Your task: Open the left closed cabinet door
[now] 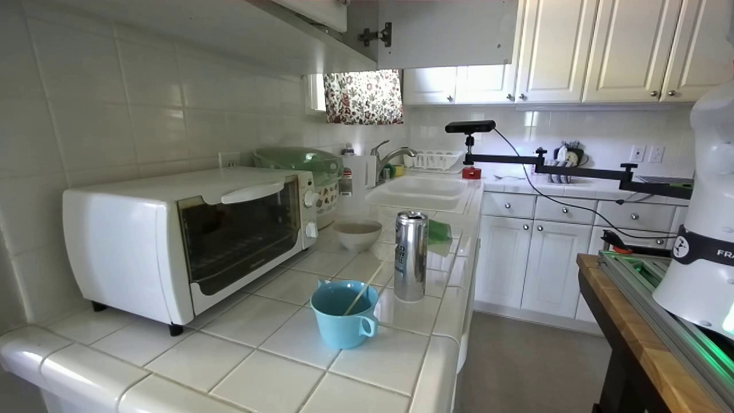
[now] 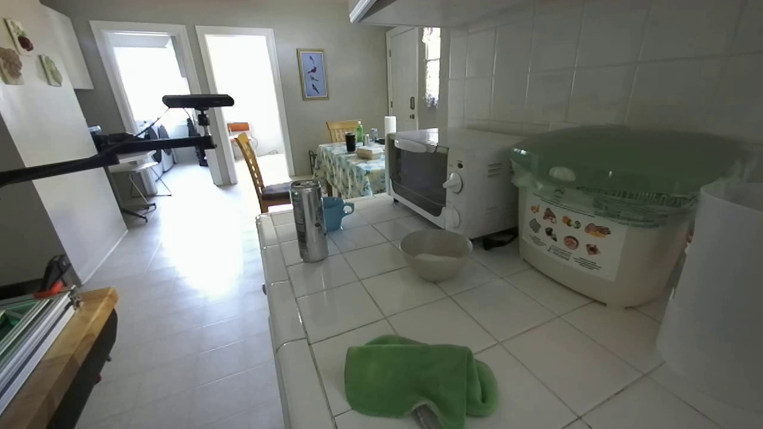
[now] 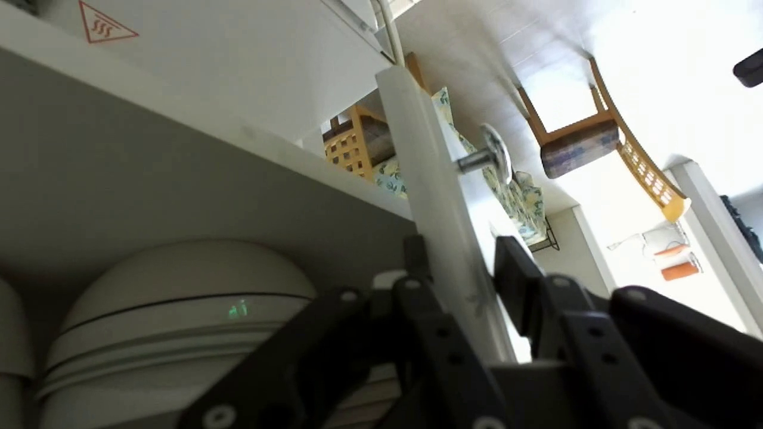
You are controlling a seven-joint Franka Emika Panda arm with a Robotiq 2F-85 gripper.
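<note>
"Where did you find the cabinet door?"

"Right in among the jaws. In the wrist view its pale edge ran lengthwise through the gripper, one jaw on the door's inner side, the other on its outer side."

"How wide did they stand?"

"Parted by a narrow gap, and the door's edge took up most of it. The jaw on the inner side looked right beside the edge; next to the other, a bright strip of the outer face showed."

"So they had hold of it?"

"I couldn't tell. Those parts were blurred, so whether they touched the door or merely stood around it, I couldn't say. Nor could I judge how far the door stood ajar."

"And the knob?"

"On the door's outer face, between the jaws and the door's visible end, apart from both jaws."

"What else was around it?"

"Stacked pale bowls on the door's inner side. Well past its outer face, a wooden chair."

"And lower than the door?"

"The tiled surface, bearing a toaster oven, a silver can and a blue cup in both exterior views."
</note>
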